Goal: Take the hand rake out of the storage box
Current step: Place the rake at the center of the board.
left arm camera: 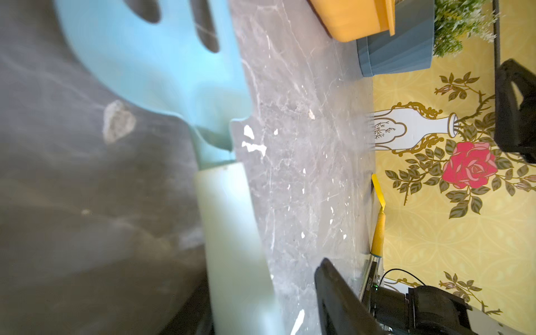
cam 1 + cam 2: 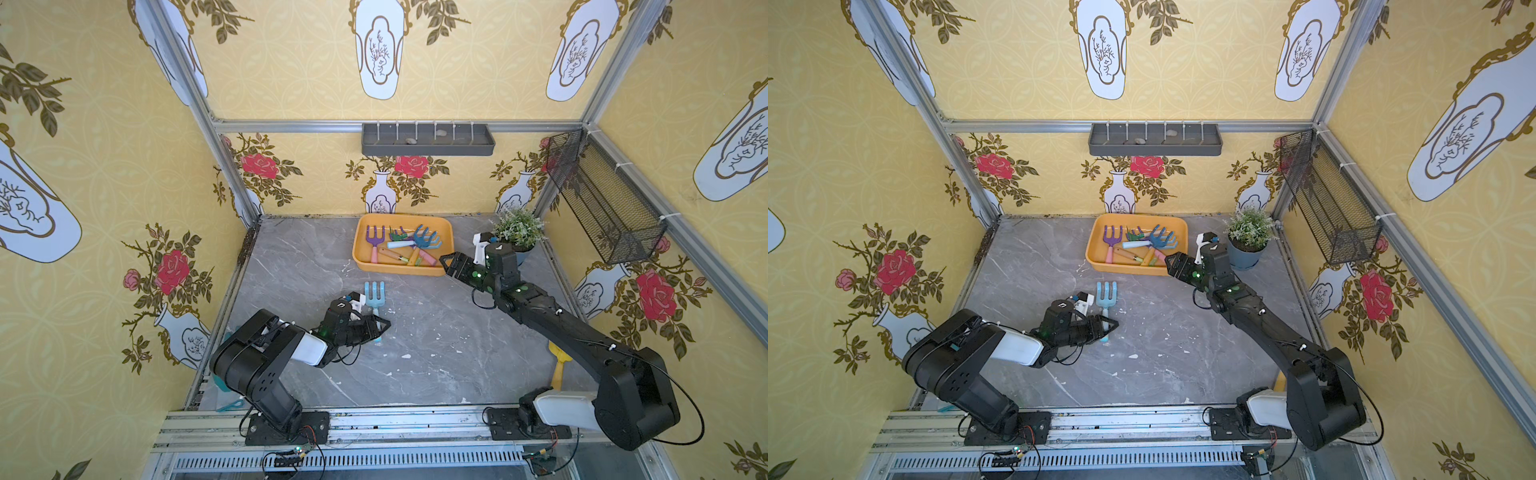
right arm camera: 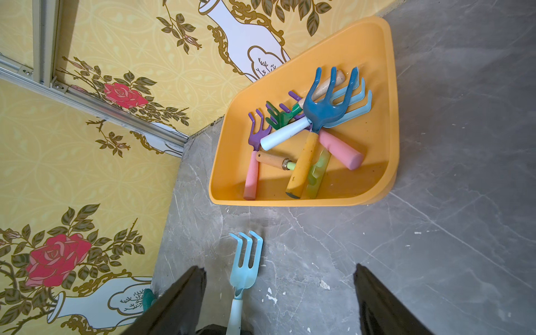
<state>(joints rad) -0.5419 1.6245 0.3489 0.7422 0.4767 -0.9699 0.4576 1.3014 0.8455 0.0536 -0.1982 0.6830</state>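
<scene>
Left hand [image 2: 380, 330] lies low on the tabletop [image 2: 436, 353], jaws parted astride the pale handle of the light-blue hand rake [image 2: 374, 296], which rests flat outside the storage box [image 2: 399, 271], apart from it. Right hand [image 2: 444, 266] hangs open and empty beside the box's near right corner; other rakes [image 2: 424, 239] lie piled inside.
</scene>
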